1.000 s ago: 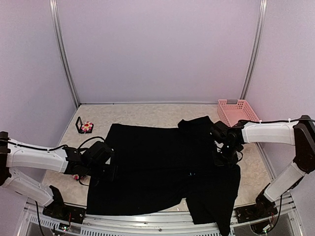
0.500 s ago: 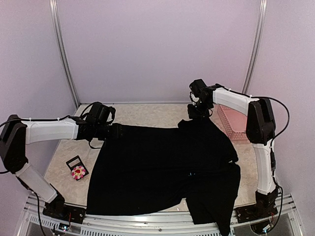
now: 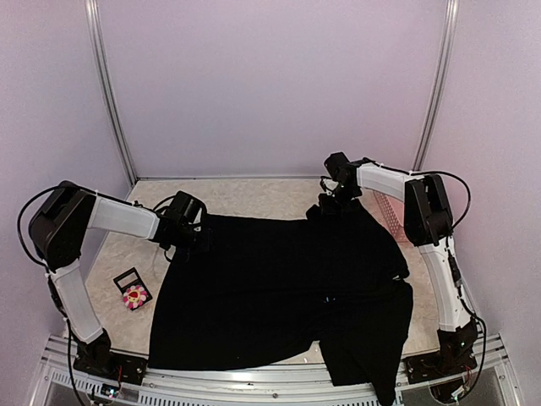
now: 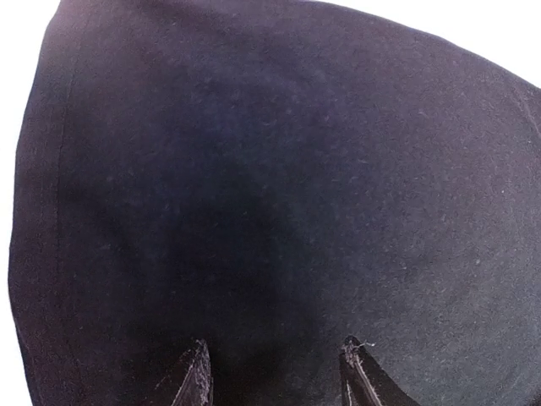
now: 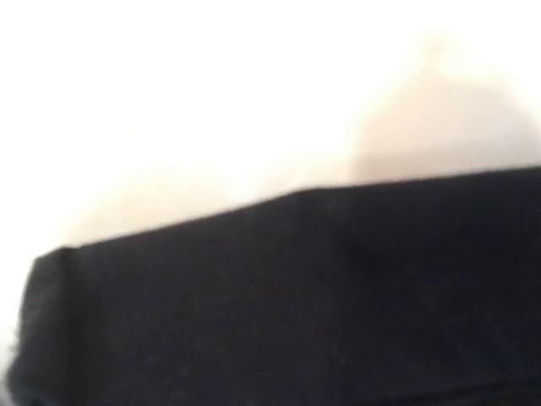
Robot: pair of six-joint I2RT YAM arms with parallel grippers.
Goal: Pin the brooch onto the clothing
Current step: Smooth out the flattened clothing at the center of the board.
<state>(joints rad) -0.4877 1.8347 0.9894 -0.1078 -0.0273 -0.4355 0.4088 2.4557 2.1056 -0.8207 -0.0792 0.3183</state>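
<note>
The clothing [image 3: 279, 279], a large black T-shirt, lies spread on the table. The brooch [image 3: 133, 296], a pink and white flower, rests on the table off the shirt's left side, apart from both grippers. My left gripper [image 3: 188, 230] is at the shirt's far left corner. In the left wrist view its fingertips [image 4: 196, 372] stand apart over black cloth [image 4: 270, 169], so it is open. My right gripper [image 3: 330, 203] is at the far right shoulder. The right wrist view is blurred; dark cloth [image 5: 338, 296] hides the fingers, which seem shut on the fabric.
A small black card [image 3: 127, 278] lies just behind the brooch. A pink basket [image 3: 394, 216] stands at the back right, partly behind the right arm. Metal posts and pale walls close off the back. A sleeve of the shirt hangs over the near edge at the right.
Both arms swung from the shirt's sides to its far corners. Over the last half second the left gripper moved right and down onto the corner. The shirt kept its shape.
</note>
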